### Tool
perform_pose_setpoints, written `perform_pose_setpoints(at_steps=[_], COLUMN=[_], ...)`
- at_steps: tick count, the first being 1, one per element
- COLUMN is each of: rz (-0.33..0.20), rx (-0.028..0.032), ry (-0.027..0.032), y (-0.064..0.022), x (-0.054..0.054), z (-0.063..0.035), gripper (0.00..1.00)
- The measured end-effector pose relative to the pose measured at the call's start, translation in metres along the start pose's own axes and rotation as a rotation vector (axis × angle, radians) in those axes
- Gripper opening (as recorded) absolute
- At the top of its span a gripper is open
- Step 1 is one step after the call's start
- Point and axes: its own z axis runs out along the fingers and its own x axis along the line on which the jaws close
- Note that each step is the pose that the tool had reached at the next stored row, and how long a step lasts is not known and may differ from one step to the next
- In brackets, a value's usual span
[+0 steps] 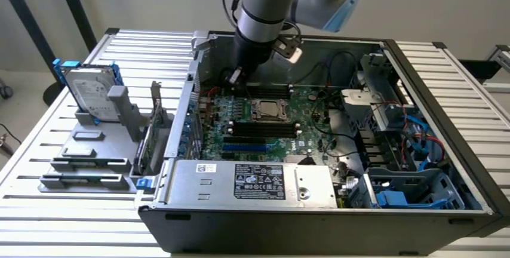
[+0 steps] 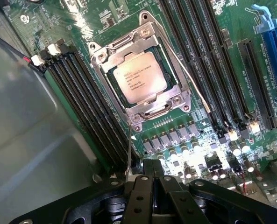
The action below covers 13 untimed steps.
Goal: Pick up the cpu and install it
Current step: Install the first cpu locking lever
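Right, status at this moment:

- The cpu (image 2: 140, 77) sat flat in its socket mid-board, shiny top up w/ printed text visible, nothing gripping it
- The metal socket frame (image 2: 101, 58) ran round all four edges of the chip. One thin wire lever (image 2: 189, 79) lay along one side of the frame; couldn't tell if it was latched
- Black memory slots (image 2: 89, 107) ran in rows on both sides of the socket, on the green motherboard (image 2: 28, 21)
- The gripper (image 2: 153, 184) had its fingers together and was empty, not clamped on anything, hanging above the board and clear of it
- Key relation: the chip lay ahead of the fingertips and below them, apart from them, w/ a row of small grey components (image 2: 175, 140) between. It's approx square, so no real long axis; its edges sat turned a little from the finger line
- In the exterior view, the gripper hung over the far part of the board, and the socket was nearer the camera, a bit to that view's right
- My read: install looked done or nearly so, since the chip was seated and framed
- Outward: open PC case (image 1: 319, 222) on the slatted table (image 1: 48, 120), w/ a hard drive (image 1: 88, 94) standing in a grey rack at that view's left, well apart
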Motion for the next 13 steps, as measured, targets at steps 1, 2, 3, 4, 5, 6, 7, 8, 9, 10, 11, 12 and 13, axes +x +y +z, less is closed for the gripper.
perform_pose_setpoints(at_steps=[1, 2, 3, 4, 5, 6, 7, 8, 9, 10, 11, 12, 13], rz=[0.006, 0.012, 0.018, 0.024, 0.031, 0.038, 0.045, 0.053, 0.062, 0.071, 0.08, 0.09, 0.099], rx=[-0.0005, -0.0009, -0.001, -0.0008, -0.0005, -0.0001, 0.0002, 0.0004, 0.0003, 0.0003, 0.0001, 0.0, 0.0], ry=[0.0019, 0.0041, 0.0066, 0.0099, 0.0135, 0.0173, 0.0215, 0.0256, 0.0295, 0.0334, 0.0374, 0.0416, 0.0457], y=[-0.001, -0.002, -0.0031, -0.0041, -0.005, -0.0058, -0.0064, -0.007, -0.0074, -0.0077, -0.008, -0.0083, -0.0086], x=[-0.0006, -0.0011, -0.0017, -0.0023, -0.0028, -0.0032, -0.0036, -0.0039, -0.0041, -0.0042, -0.0044, -0.0046, -0.0048], z=[0.0002, 0.0004, 0.0006, 0.0009, 0.001, 0.0011, 0.0012, 0.0012, 0.0012, 0.0012, 0.0013, 0.0013, 0.0013], gripper=[0.11, 0.11, 0.11, 0.11, 0.11, 0.11, 0.11, 0.11, 0.11, 0.11, 0.11, 0.11, 0.11])
